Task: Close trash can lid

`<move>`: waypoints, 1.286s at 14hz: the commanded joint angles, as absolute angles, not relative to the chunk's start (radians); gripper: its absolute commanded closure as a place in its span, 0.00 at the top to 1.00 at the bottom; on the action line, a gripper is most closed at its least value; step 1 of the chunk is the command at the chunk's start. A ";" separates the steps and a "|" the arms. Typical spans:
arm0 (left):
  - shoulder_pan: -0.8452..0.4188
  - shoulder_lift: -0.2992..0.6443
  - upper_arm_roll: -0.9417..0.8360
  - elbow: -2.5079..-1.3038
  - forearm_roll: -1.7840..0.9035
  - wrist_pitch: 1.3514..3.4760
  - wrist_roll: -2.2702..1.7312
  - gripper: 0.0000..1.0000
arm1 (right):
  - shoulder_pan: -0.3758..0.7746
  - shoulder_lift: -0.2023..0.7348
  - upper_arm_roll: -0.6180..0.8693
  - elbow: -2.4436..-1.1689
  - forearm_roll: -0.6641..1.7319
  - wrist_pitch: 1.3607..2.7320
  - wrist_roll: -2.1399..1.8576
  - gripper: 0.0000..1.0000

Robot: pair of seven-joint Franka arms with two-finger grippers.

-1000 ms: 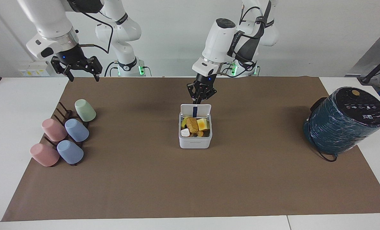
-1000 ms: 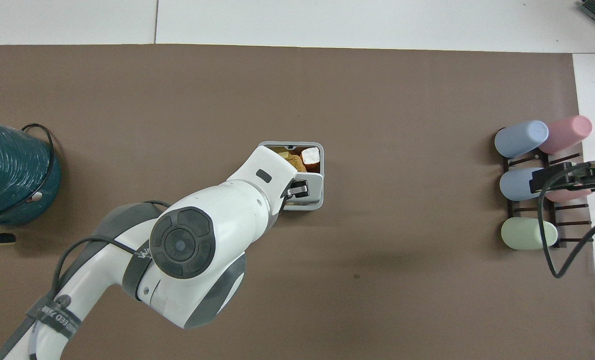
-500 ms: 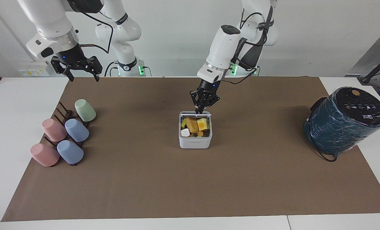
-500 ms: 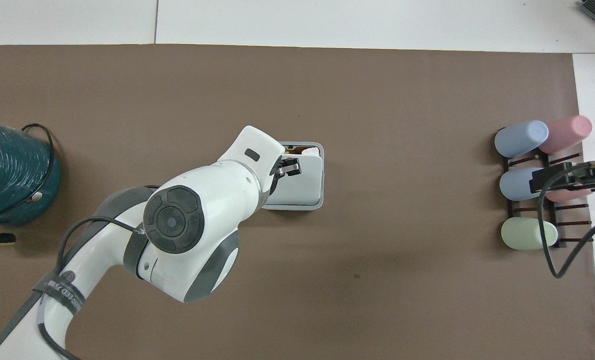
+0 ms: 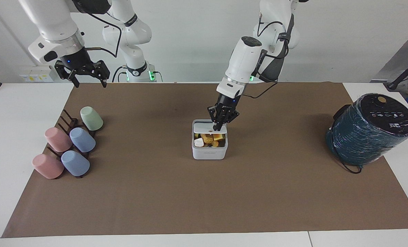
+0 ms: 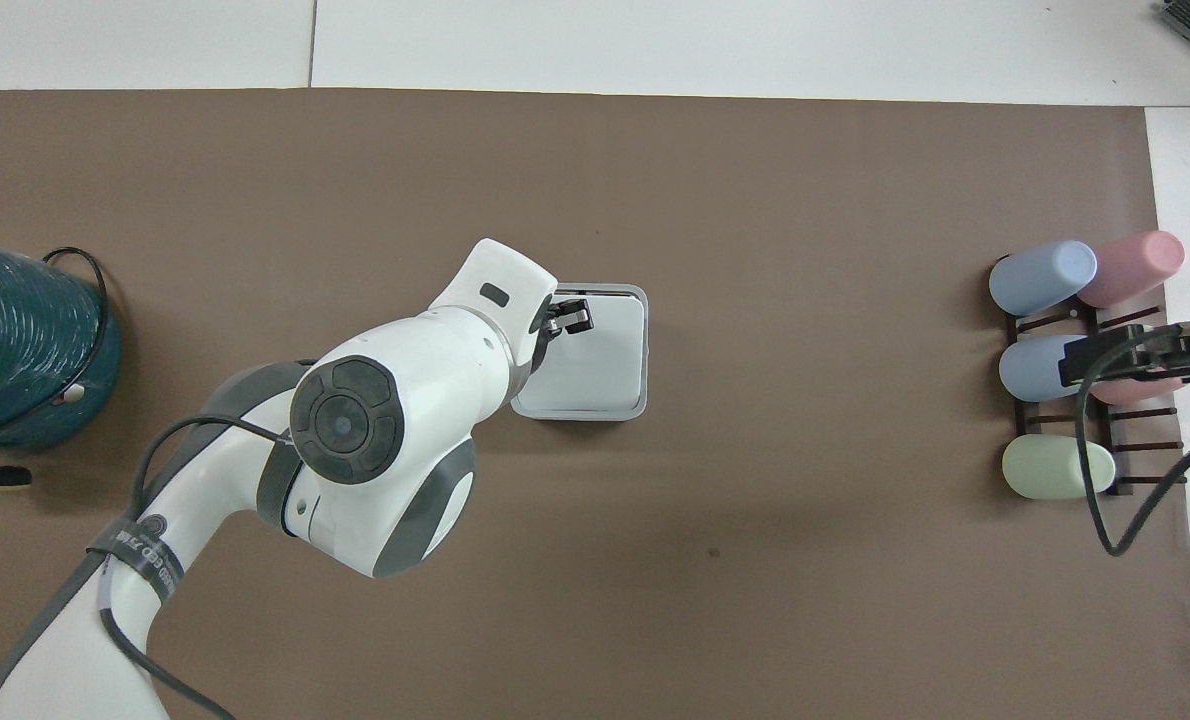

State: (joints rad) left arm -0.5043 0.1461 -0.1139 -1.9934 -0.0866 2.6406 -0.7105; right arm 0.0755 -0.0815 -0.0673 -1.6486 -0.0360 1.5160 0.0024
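Facing view: left tool [image 5: 219, 127], fingertips slightly parted, rests on the half-lowered lid [image 5: 209, 129], its free edge above the trash can [image 5: 209, 151]; right tool [image 5: 82, 72] waits, spread.

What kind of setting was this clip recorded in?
Probably a robotics lab bench set up for household tasks: two arms stand at a white table covered with a brown mat, with staged props, a small trash can of food scraps and a cup rack.
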 commanded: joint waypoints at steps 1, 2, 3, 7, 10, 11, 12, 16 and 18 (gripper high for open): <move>-0.499 0.201 -0.120 -1.974 -0.100 2.693 -0.704 0.17 | 0.071 -0.097 -0.066 -1.658 -0.021 1.520 -0.018 1.00; -0.500 0.216 -0.120 -1.971 -0.100 2.713 -0.704 0.17 | 0.071 -0.097 -0.066 -1.658 -0.023 1.520 -0.018 1.00; -0.500 0.225 -0.118 -1.971 -0.100 2.721 -0.703 0.17 | 0.071 -0.097 -0.066 -1.658 -0.023 1.520 -0.018 1.00; -0.495 0.242 -0.118 -1.971 -0.100 2.723 -0.698 0.17 | 0.071 -0.097 -0.066 -1.658 -0.023 1.520 -0.018 1.00; -0.497 0.258 -0.117 -1.973 -0.098 2.744 -0.696 0.17 | 0.071 -0.095 -0.066 -1.658 -0.023 1.520 -0.018 1.00; -0.497 0.270 -0.117 -1.973 -0.098 2.746 -0.696 0.17 | 0.071 -0.097 -0.066 -1.658 -0.023 1.520 -0.018 1.00; -0.499 0.273 -0.117 -1.973 -0.098 2.746 -0.696 0.17 | 0.071 -0.097 -0.066 -1.658 -0.021 1.520 -0.018 1.00; -0.500 0.290 -0.117 -1.976 -0.094 2.746 -0.696 0.17 | 0.071 -0.095 -0.066 -1.658 -0.021 1.520 -0.018 1.00; -0.500 0.295 -0.117 -1.980 -0.092 2.746 -0.696 0.17 | 0.071 -0.097 -0.066 -1.658 -0.023 1.520 -0.018 1.00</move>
